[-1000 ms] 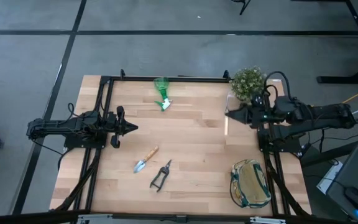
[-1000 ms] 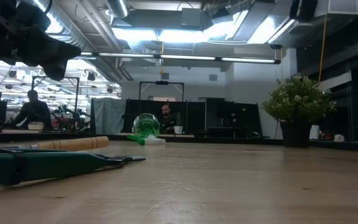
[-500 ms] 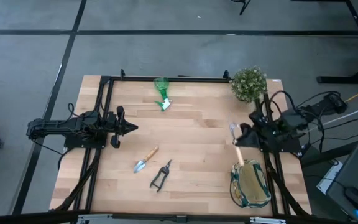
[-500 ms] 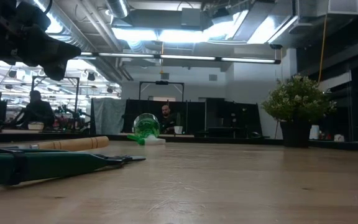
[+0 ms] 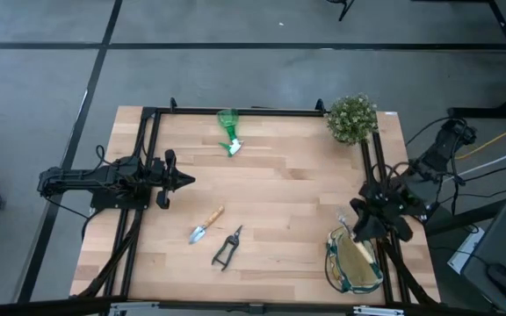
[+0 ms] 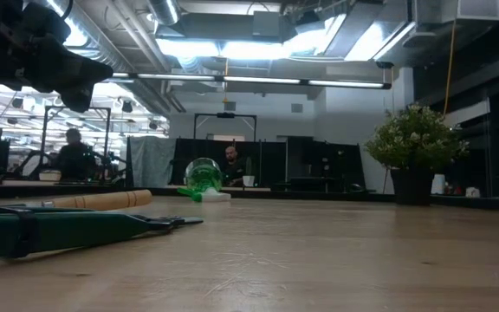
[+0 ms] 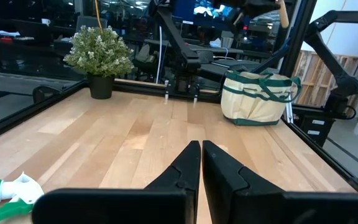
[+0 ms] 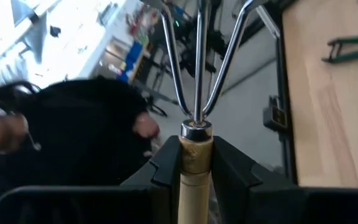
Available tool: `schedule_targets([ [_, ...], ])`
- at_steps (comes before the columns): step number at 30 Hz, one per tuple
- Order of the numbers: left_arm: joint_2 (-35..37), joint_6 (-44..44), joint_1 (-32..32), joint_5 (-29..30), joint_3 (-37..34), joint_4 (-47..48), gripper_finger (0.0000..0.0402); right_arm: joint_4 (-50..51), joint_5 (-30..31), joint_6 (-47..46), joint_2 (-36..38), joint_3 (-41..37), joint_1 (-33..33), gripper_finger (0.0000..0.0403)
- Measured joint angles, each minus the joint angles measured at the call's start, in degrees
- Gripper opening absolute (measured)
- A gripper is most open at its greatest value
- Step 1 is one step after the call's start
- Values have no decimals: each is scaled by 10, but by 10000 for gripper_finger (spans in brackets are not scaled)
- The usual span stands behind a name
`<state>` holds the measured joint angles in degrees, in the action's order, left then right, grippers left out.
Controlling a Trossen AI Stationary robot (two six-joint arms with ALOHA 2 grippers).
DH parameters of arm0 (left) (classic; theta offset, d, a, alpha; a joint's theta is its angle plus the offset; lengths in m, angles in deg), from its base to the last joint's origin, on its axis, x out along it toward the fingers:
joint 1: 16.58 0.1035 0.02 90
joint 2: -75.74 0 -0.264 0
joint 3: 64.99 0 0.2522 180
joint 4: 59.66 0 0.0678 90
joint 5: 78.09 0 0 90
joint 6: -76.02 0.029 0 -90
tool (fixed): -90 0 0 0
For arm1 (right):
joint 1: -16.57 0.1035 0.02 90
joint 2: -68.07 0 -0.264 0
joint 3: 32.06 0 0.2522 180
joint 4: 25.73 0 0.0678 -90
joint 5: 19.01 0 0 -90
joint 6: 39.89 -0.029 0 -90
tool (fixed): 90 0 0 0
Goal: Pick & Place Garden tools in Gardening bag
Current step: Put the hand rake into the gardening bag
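My right gripper [image 5: 355,230] hangs over the far end of the beige, green-trimmed gardening bag [image 5: 355,261] at the near right, shut on a wooden-handled hand fork [image 8: 196,93] with three metal prongs. A green spray bottle [image 5: 228,132] lies on its side at the far edge. The wooden-handled trowel [image 5: 206,224] and the green-handled shears [image 5: 227,247] lie flat near the table's middle front. My left gripper [image 5: 188,181] waits shut at the table's left, above the wood. My right gripper pinches the fork's wooden handle [image 8: 196,163] between its two fingers, just behind the metal collar [image 8: 196,129]. The handle runs across the fingers, with the prongs sticking out to one side. The fork is lifted clear of table and bag.
A bushy potted plant [image 5: 351,118] stands at the far right corner. Black frame rails [image 5: 143,158] run along the left, far and right sides. Bare wood lies between the tools and the bag [image 7: 257,99]. People sit in the room beyond the table.
My right gripper has swung from beside the potted plant toward the table's near edge, turning as it went, and now hangs over the bag with the fork still in its fingers. The other tools have stayed where they were.
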<state>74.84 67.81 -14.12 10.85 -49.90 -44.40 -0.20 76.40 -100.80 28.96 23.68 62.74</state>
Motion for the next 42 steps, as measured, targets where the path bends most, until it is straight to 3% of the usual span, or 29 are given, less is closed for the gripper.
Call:
schedule_targets([
  [8,0,0,0,0,0,0,13,57,80,7,-15,0,70,70],
  [15,0,0,0,0,0,0,10,127,158,-49,-26,0,120,70],
  [27,0,0,0,0,0,-1,10,143,171,-151,-82,0,191,70],
  [42,0,0,0,0,0,-2,13,176,201,-335,-132,0,225,70],
])
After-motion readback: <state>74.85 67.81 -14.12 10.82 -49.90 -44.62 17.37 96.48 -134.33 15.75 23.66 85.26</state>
